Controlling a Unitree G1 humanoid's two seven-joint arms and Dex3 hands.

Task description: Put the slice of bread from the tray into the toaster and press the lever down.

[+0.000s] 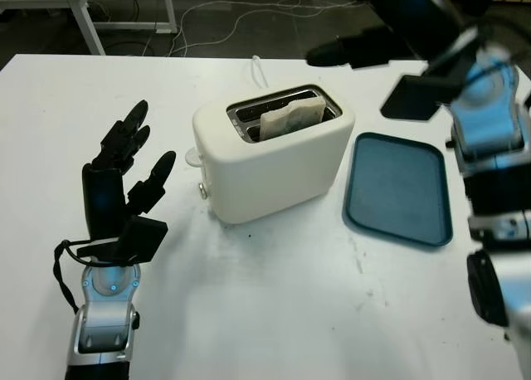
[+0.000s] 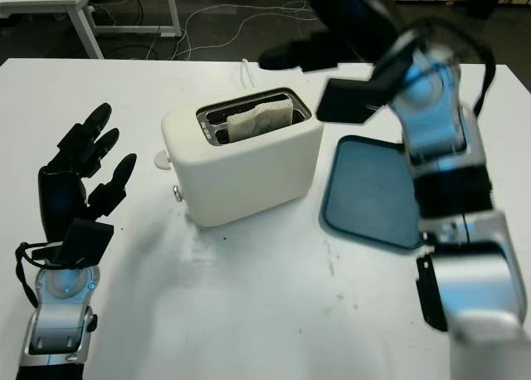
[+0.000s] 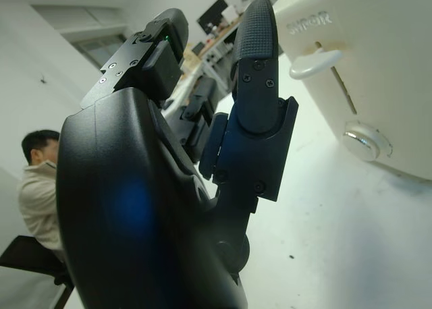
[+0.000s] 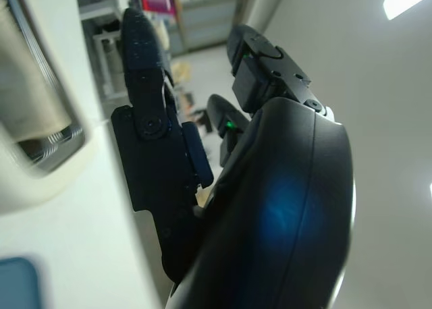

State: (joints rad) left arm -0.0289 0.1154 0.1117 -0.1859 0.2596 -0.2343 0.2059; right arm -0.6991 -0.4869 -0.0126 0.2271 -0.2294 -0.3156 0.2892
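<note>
The left robot hand (image 1: pixel 124 177) was open and held nothing, standing above the bench (image 1: pixel 274 314) toward its left edge, fingers pointing up and toward the toaster (image 1: pixel 272 152) but apart from it. The right robot hand (image 2: pixel 303 55) was raised in the air past the toaster's far right corner, also open and holding nothing.

The cream toaster stood near the middle of the white bench. The slice of bread (image 1: pixel 292 116) sat in the slot nearer the robot, its top edge sticking up above the rim. The lever (image 3: pixel 315 61) was on the toaster's left end, near the top of its track, with a round silver knob (image 3: pixel 365 139) below it.

The blue tray (image 1: pixel 401 189) lay flat just to the right of the toaster, with nothing on it.

The left wrist view showed the lever and knob close up, and a seated person (image 3: pixel 39 187) in the background.
</note>
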